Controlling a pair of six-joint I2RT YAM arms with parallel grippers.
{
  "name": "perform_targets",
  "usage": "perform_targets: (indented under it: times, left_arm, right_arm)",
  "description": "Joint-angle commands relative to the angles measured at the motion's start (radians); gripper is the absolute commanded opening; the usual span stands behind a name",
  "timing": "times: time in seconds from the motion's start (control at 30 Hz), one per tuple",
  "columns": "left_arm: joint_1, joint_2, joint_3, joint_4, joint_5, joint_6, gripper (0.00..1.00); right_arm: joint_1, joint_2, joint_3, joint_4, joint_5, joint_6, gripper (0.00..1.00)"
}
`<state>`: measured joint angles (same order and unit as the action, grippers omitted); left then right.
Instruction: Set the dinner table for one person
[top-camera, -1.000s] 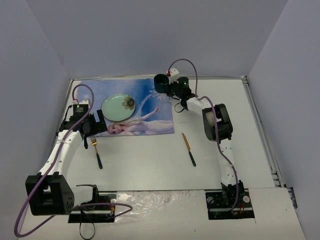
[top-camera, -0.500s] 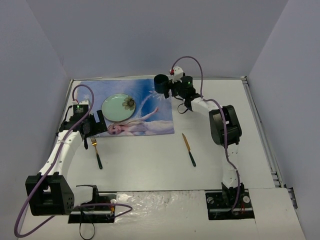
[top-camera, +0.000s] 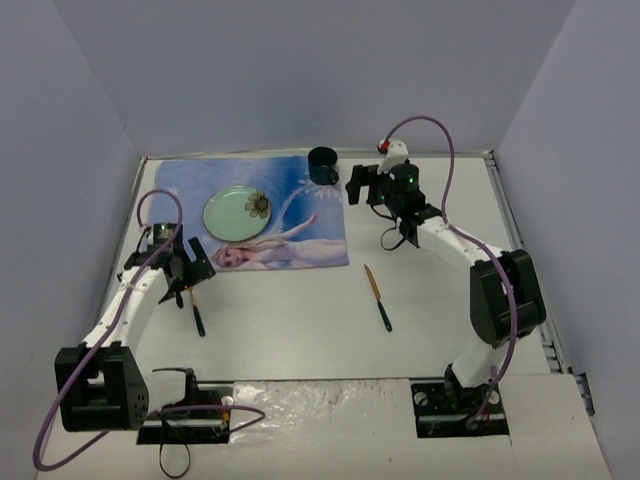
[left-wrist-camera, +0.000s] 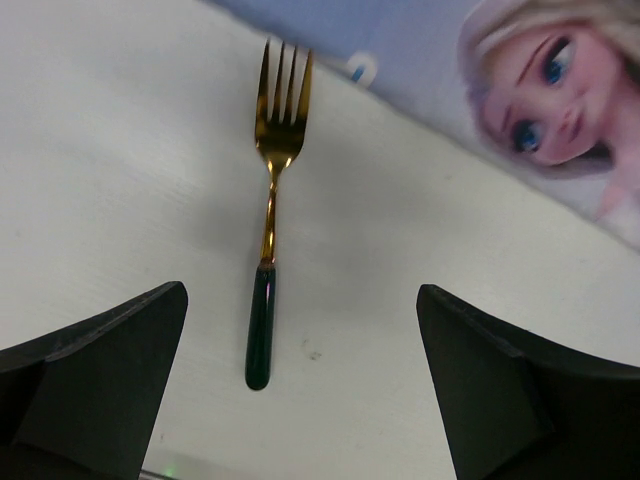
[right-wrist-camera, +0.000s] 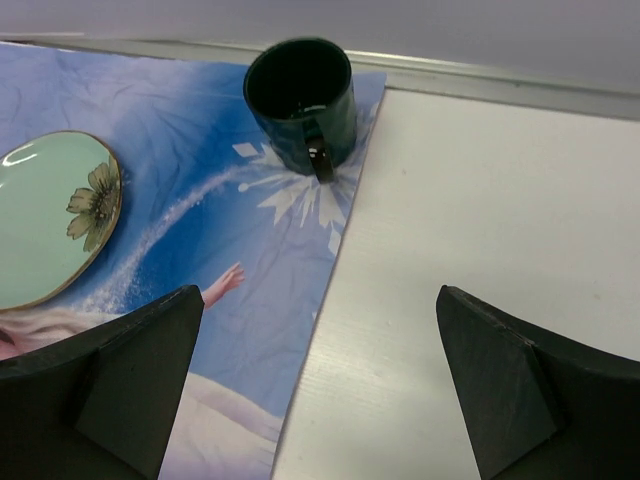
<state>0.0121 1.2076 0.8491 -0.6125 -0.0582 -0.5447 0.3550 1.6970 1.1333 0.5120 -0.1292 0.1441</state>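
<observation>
White desk (top-camera: 450, 300) fills the floor of the scene between grey walls and carries everything. A blue cloth mat (top-camera: 300, 200) lies on its far left part. On the mat sit a pale green plate (top-camera: 236, 213) and, at the far right corner, an upright dark mug (right-wrist-camera: 300, 95) with its handle turned towards the near side.

A fork (left-wrist-camera: 268, 230) with a gold head and dark handle lies flat on the bare desk just off the mat's near left edge, tines pointing at the cloth. The left hand (top-camera: 188, 268) hangs over it with its fingers spread wide, one on each side of the handle and touching nothing. The right hand (top-camera: 362, 186) is also spread and empty, just right of the mug. A knife (top-camera: 378, 298) lies on the bare desk, just off the mat's near right corner.

The fork looks like the step in hand, and the risk lies there. It is thin and flat against a hard surface, so fingers that come down too high would close on air, and fingers that come down too low would scrape the desk. A squeeze off centre could spin the fork or push the tines under the cloth edge and wrinkle the mat. On the other side, a careless sideways swing of the right hand could tip the mug, which stands close to the mat's corner.
</observation>
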Motion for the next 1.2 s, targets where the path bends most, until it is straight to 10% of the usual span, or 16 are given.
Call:
perform_targets:
  times: [0.0,0.4,1.17]
  left_arm:
    - [-0.001,-0.037,-0.084,0.005,0.011,-0.140,0.96]
    - [-0.053,-0.053,-0.238,0.030,-0.055,-0.221,0.74]
    - [-0.067,-0.033,-0.195,-0.019,-0.072,-0.231,0.00]
  right_arm:
    - [0.002,-0.062,-0.034,0.091,0.030,0.051,1.00]
    - [-0.022,-0.040,-0.049,0.156,-0.039,0.087,1.00]
    - [-0.055,-0.061,-0.087,0.196,-0.068,0.100,1.00]
